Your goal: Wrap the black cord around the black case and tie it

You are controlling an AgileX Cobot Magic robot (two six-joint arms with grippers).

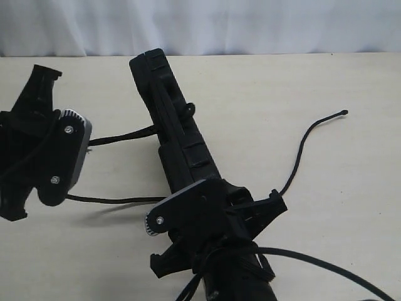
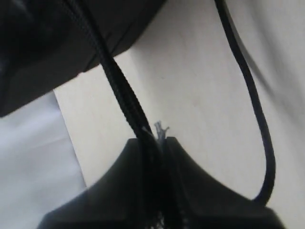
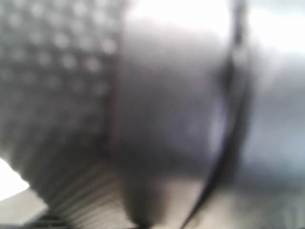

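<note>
Black case (image 1: 169, 106): held up off the table (image 1: 301, 81), slanting from far centre toward the near side, ribbed face showing. Near end under the right gripper (image 1: 182, 194). Judged clamped on the case, with no other prop in sight. Finger contact hidden in exterior view; right wrist view too blurred to confirm.

Black cord (image 1: 125, 133): two strands crossing from the case to the left, upper one near taut, lower one slack just above the table. Small loop (image 1: 188, 110) against the case's upper edge. Free tail trailing off to the right, tip (image 1: 343, 113) lying well apart from the case. More cord bunched around the right wrist, tangle unclear.

Left gripper (image 2: 160, 151): pinched shut on the cord, frayed fibres (image 2: 162, 128) poking out at the fingertips, so probably gripping close to the fuzzy end.

Step in hand, by judgement: carrying the cord across the case to wrap it. To do well:
- Carry the cord right, across the case, in one smooth sweep.
- Hold the pinch firm, with little cord past the fingers and a slip likely.
- Brace the case upright against the pull.
- Check the slack lower strand and the cord near the right wrist for snags before tightening.
</note>
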